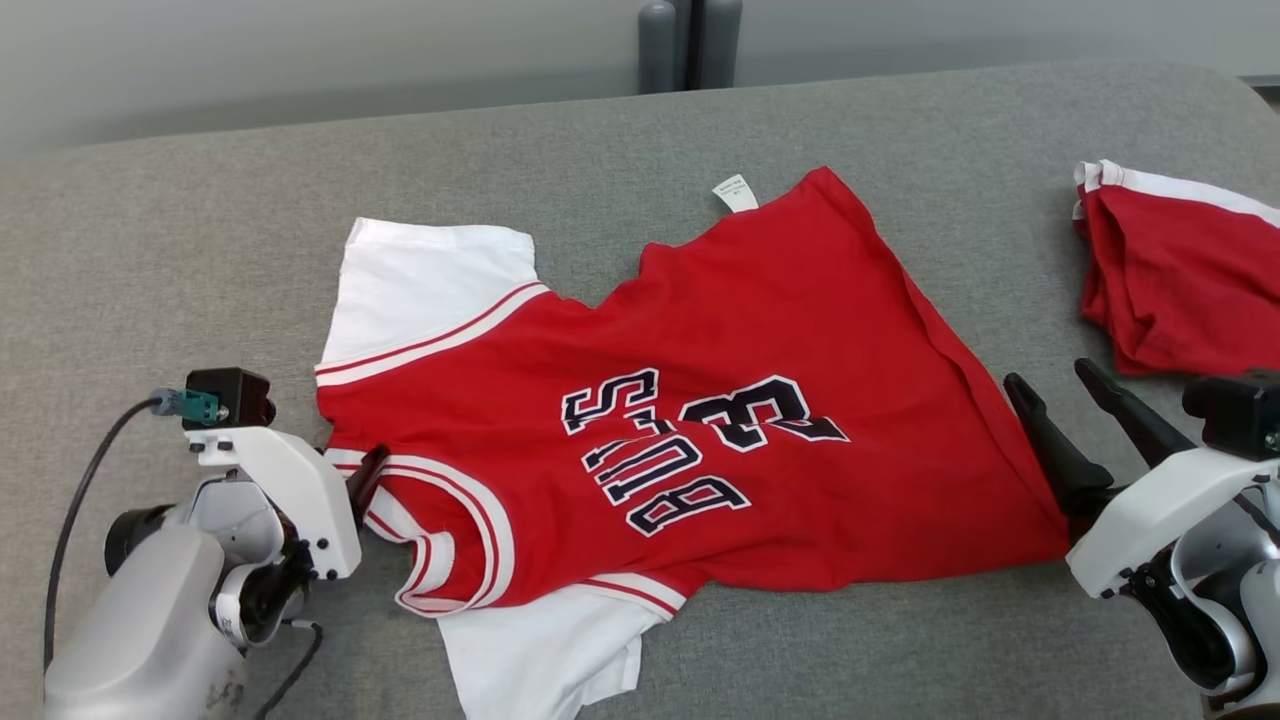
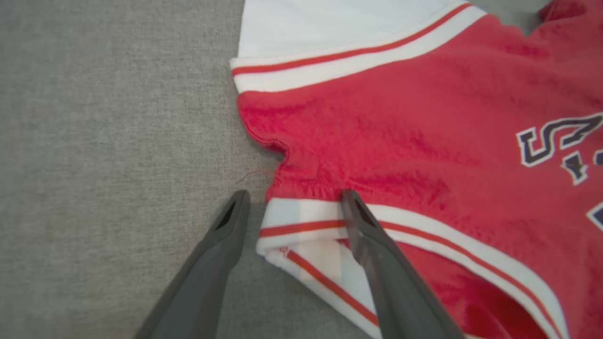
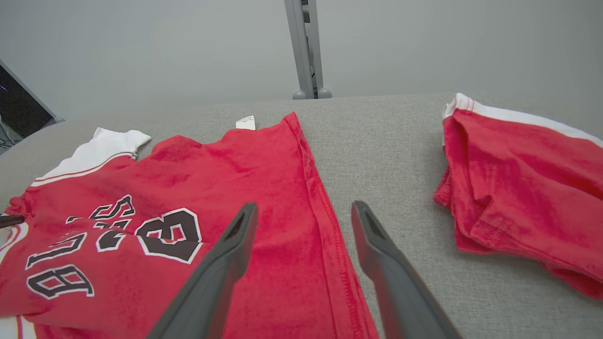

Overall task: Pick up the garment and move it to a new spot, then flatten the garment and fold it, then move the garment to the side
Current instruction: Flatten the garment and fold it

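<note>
The garment (image 1: 700, 340) is a red jersey with white sleeves and dark lettering, spread mostly flat on the grey table (image 1: 200, 220), neck toward my left. My left gripper (image 1: 365, 480) is open at the neck band: in the left wrist view (image 2: 294, 195) one finger lies over bare table and the other over the striped white collar of the garment (image 2: 424, 117). My right gripper (image 1: 1050, 375) is open at the hem; in its wrist view (image 3: 305, 206) one finger is over the red cloth of the garment (image 3: 235, 179), the other over the table. Neither holds cloth.
A second red piece of clothing with a white stripe (image 1: 1180, 290) lies bunched at the table's right edge, close beyond my right gripper, and shows in the right wrist view too (image 3: 527, 188). A grey post (image 1: 690, 40) stands behind the table's far edge.
</note>
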Controlling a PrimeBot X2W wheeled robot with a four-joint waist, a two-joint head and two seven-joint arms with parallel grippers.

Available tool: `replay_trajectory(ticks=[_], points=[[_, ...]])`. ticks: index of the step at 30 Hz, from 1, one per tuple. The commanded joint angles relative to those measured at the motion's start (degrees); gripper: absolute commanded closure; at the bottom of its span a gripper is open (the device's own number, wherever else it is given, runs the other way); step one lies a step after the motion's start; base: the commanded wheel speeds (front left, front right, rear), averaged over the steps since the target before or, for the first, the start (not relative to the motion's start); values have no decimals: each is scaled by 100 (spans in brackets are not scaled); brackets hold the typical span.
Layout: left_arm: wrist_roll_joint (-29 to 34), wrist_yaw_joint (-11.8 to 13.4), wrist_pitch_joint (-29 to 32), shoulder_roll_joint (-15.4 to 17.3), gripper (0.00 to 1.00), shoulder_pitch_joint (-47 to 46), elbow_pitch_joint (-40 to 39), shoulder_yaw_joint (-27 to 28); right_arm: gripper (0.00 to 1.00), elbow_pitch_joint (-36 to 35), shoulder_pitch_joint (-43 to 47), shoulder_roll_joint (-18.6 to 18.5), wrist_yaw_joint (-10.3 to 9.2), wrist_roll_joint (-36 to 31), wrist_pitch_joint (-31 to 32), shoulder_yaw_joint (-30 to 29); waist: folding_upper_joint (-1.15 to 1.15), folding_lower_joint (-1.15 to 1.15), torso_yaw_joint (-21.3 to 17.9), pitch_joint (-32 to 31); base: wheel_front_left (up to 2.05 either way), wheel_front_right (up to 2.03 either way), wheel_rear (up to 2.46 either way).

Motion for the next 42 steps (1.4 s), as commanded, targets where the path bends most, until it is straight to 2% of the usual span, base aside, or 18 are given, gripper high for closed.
replay_trajectory(ticks=[1, 3, 5, 6, 13, 19, 25, 31, 36, 37, 38, 39, 42], points=[[-8, -42, 45, 22, 0, -109, 110, -20, 0, 40, -58, -26, 1, 26, -48, -5, 0, 0, -36, 33, 0, 0, 0], [5, -123, 61, -14, 0, -167, 269, -70, 0, 66, -81, -34, 1, 30, -76, 21, 0, 0, -47, 35, 0, 0, 0], [15, -219, 23, -26, 81, -227, 380, -108, 0, 111, -89, -25, 0, 26, -83, 53, 0, 0, -51, 20, 0, 0, 0], [36, -267, 3, -28, 100, -250, 408, -131, 0, 133, -83, -14, 1, 21, -94, 69, 0, 0, -52, 4, 0, 0, 0], [76, -396, -95, 262, 100, -517, 317, -65, 0, 192, -141, 43, 0, 46, -134, 159, 0, 0, -120, 37, 0, 0, 0], [339, -395, 104, 915, 100, -1037, 66, -43, 0, 148, -294, 22, 1, 56, -242, 163, 0, 0, -320, 445, 0, 0, 0], [456, -450, 130, 1258, 100, -1623, 177, 51, 0, 207, -504, 84, 1, 81, -357, 278, 0, 0, -596, 798, 0, 0, 0], [625, -581, -206, 1425, 100, -2240, 637, 49, 0, 306, -705, 92, 1, 114, -493, 389, 0, 0, -854, 1019, 0, 0, 0], [839, -645, -574, 1384, 100, -2630, 1076, -93, 0, 414, -797, 72, 1, 139, -590, 484, 0, 0, -936, 1062, 0, 0, 0], [839, -661, -626, 1349, 75, -2666, 1194, -102, 0, 442, -804, 80, 1, 140, -603, 500, 0, 0, -933, 1035, 0, 0, 0], [827, -675, -664, 1303, 4, -2685, 1295, -116, 0, 470, -808, 88, 0, 146, -615, 522, 0, 0, -921, 997, 0, 0, 0], [811, -687, -706, 1265, 0, -2684, 1387, -139, 0, 499, -800, 93, 1, 157, -630, 536, 0, 0, -900, 946, 0, 0, 0], [834, -725, -904, 1155, 0, -2576, 1587, -242, 0, 598, -724, 80, 1, 177, -665, 560, 0, 0, -785, 731, 0, 0, 0]])
